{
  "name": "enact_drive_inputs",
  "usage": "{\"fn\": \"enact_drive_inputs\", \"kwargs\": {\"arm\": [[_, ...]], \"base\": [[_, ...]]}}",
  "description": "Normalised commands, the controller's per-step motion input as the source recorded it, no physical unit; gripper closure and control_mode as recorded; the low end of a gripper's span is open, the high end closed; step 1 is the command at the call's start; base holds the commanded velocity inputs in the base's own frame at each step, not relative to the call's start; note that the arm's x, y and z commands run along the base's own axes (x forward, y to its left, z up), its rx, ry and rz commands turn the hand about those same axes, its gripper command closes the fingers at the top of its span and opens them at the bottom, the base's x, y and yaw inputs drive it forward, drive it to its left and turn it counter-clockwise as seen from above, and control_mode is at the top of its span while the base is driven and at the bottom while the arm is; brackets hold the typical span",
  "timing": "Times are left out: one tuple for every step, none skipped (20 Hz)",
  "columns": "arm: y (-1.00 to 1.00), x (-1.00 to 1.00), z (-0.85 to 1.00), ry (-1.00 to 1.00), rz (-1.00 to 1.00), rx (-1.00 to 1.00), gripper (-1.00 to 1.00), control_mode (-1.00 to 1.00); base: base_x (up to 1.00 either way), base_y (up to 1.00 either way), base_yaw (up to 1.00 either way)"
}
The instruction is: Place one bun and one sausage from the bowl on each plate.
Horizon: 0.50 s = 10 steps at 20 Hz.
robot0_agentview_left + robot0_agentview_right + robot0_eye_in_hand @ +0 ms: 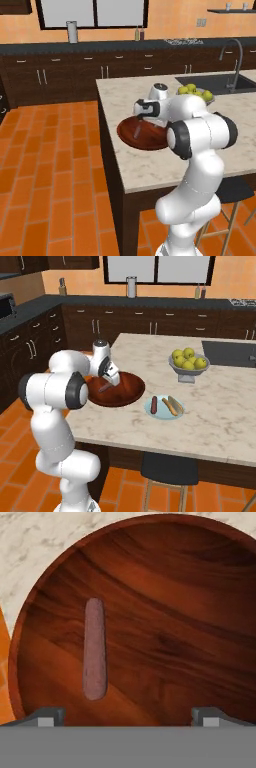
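Your gripper (127,714) hangs over the dark wooden bowl (165,577), fingers (47,716) spread wide and holding nothing. One sausage (94,649) lies in the bowl, in the hand view to the left of the point midway between the fingertips and not between them. In the right base view, the bowl (131,390) sits near the island counter (220,406) edge closest to your arm. The pale blue plate (148,406) rests just beside the bowl and carries a sausage (154,404) and a bun (174,404). A grey bowl of yellow-green fruit (189,363) stands further back on the counter.
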Motion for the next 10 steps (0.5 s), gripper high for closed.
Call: {"fn": "enact_drive_inputs", "kwargs": {"arm": [[0.02, 0.53, -0.66, 0.01, 0.22, -0.04, -1.0, -1.0], [0.02, 0.57, -0.59, 0.01, 0.22, -0.03, -1.0, -1.0], [0.04, 0.61, -0.56, 0.03, 0.22, -0.03, -1.0, -1.0], [0.06, 0.69, -0.53, 0.05, 0.22, -0.02, -1.0, -1.0], [0.1, 0.7, -0.52, 0.12, 0.22, 0.0, -1.0, -1.0], [0.14, 0.71, -0.51, 0.13, 0.24, 0.0, -1.0, -1.0], [0.19, 0.68, -0.39, 0.08, 0.21, 0.0, -1.0, -1.0], [0.26, 0.69, -0.35, 0.1, 0.19, 0.0, -1.0, -1.0], [0.31, 0.76, -0.33, 0.15, 0.16, -0.01, -1.0, -1.0], [0.29, 0.81, -0.33, 0.15, 0.17, -0.01, -1.0, -1.0]], "base": [[0.0, 0.0, 0.0], [0.0, 0.0, 0.0], [0.0, 0.0, 0.0], [0.0, 0.0, 0.0], [0.0, 0.0, 0.0], [0.0, 0.0, 0.0], [0.0, 0.0, 0.0], [0.0, 0.0, 0.0], [0.0, 0.0, 0.0], [0.0, 0.0, 0.0]]}}
